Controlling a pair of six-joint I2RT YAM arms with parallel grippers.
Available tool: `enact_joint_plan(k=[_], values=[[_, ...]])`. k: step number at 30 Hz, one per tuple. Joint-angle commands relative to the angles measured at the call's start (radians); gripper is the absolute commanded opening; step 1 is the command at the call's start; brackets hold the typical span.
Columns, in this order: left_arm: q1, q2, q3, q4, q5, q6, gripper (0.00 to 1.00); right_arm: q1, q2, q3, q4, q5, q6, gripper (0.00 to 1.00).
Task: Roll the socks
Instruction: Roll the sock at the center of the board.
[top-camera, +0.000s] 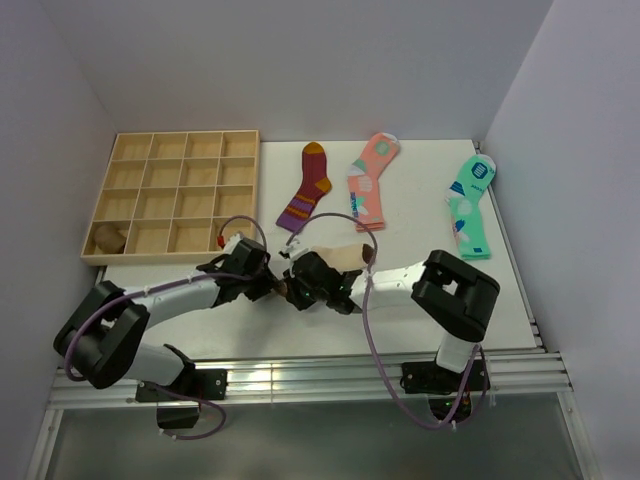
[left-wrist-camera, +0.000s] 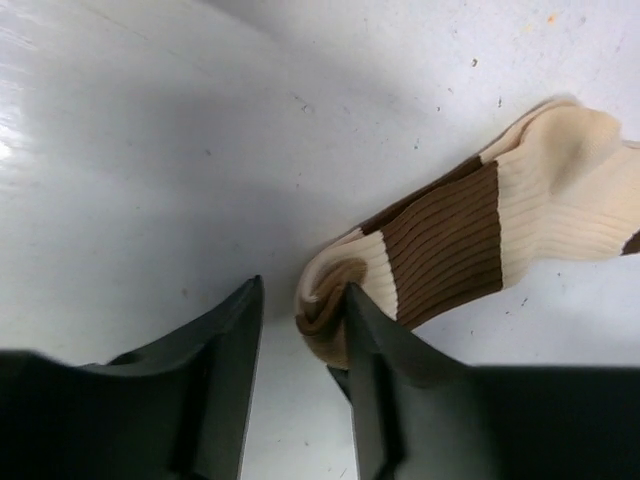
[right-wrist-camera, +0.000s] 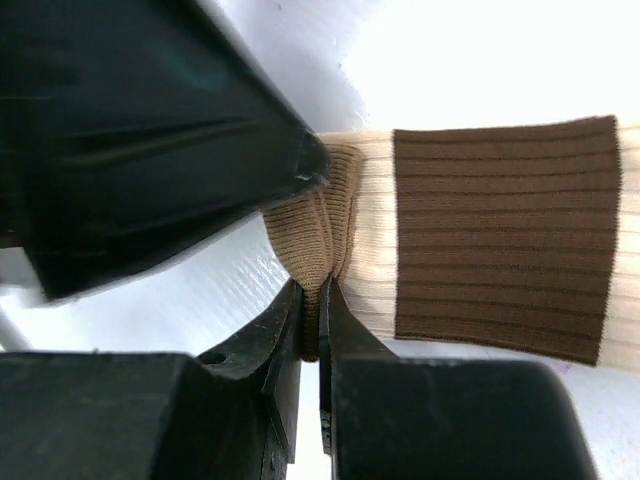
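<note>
The socks (top-camera: 345, 254) lie together near the table's front middle, the beige one with its dark brown band (right-wrist-camera: 500, 240) on top. Their near end is rolled into a small coil (left-wrist-camera: 328, 300) of beige and mid-brown cloth. My right gripper (right-wrist-camera: 322, 292) is shut on the mid-brown fabric at that rolled end. My left gripper (left-wrist-camera: 300, 305) is open. Its right finger (left-wrist-camera: 365, 340) rests against the coil and bare table shows between the jaws. In the top view both grippers meet at the socks' left end, left gripper (top-camera: 270, 283) and right gripper (top-camera: 296, 286).
A wooden compartment tray (top-camera: 180, 195) stands at the back left with a rolled brown bundle (top-camera: 108, 237) in its front-left cell. A maroon striped sock (top-camera: 308, 188), a pink sock (top-camera: 370, 182) and a mint-green sock (top-camera: 470, 205) lie along the back.
</note>
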Motion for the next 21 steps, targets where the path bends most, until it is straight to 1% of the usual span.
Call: enact_joint_plan(k=[1,2,4,5,6,7,10,11,14,21], values=[[-0.004,-0.082,-0.050,0.036,-0.042,-0.053,0.47,-0.091,-0.019,-0.056,-0.023,-0.288,0.072,0.00],[-0.004,-0.114,-0.062,0.045,-0.047,-0.065,0.54,-0.107,-0.015,-0.057,-0.014,-0.314,0.078,0.00],[-0.004,-0.149,-0.111,0.094,-0.050,-0.079,0.62,-0.142,-0.009,-0.063,-0.006,-0.391,0.098,0.00],[-0.004,-0.186,-0.130,0.117,-0.048,-0.082,0.70,-0.154,-0.006,-0.068,0.010,-0.422,0.104,0.00],[-0.004,-0.203,-0.148,0.137,-0.042,-0.085,0.72,-0.165,0.002,-0.079,0.024,-0.451,0.126,0.00],[-0.004,-0.219,-0.182,0.186,-0.038,-0.093,0.72,-0.174,0.005,-0.086,0.039,-0.506,0.137,0.00],[-0.007,-0.257,-0.228,0.238,-0.016,-0.100,0.70,-0.217,0.030,-0.109,0.105,-0.583,0.187,0.00],[-0.007,-0.265,-0.236,0.249,-0.015,-0.097,0.70,-0.240,0.037,-0.115,0.141,-0.633,0.215,0.00],[-0.012,-0.257,-0.254,0.289,-0.001,-0.088,0.69,-0.276,0.070,-0.135,0.208,-0.715,0.250,0.00],[-0.032,-0.176,-0.219,0.315,0.019,-0.070,0.63,-0.305,0.094,-0.120,0.195,-0.718,0.244,0.00]])
